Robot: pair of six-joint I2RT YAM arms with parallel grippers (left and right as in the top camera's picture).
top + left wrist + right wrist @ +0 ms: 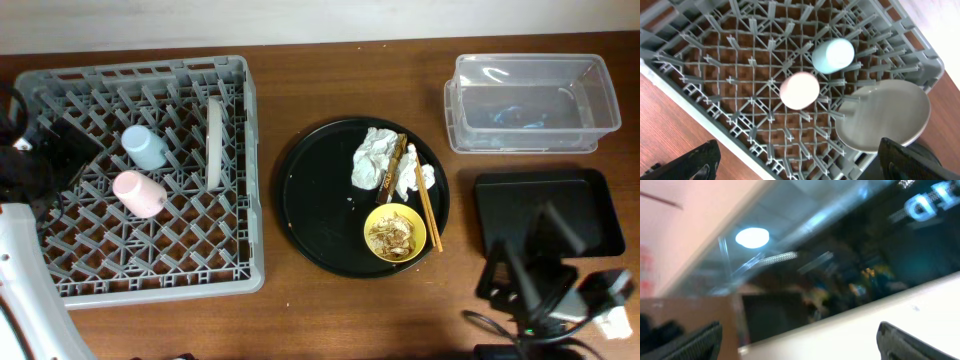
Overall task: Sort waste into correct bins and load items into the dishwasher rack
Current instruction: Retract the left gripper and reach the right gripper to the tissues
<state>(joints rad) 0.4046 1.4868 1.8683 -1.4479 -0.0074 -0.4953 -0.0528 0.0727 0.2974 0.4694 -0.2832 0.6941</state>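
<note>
The grey dishwasher rack sits at the left and holds the light-blue cup, the pink cup and the pale grey plate, which stands on edge. The left wrist view shows the rack, the pink cup, the blue cup and the plate. My left gripper is open and empty over the rack's left edge. White napkins, chopsticks and a yellow bowl of food scraps lie on the round black tray. My right gripper is open and empty over the shallow black tray.
The clear plastic tub stands at the back right, behind the shallow black tray. The right wrist view is blurred; its open fingers frame a pale surface and dark reflections. My right arm's cables hang at the front right edge.
</note>
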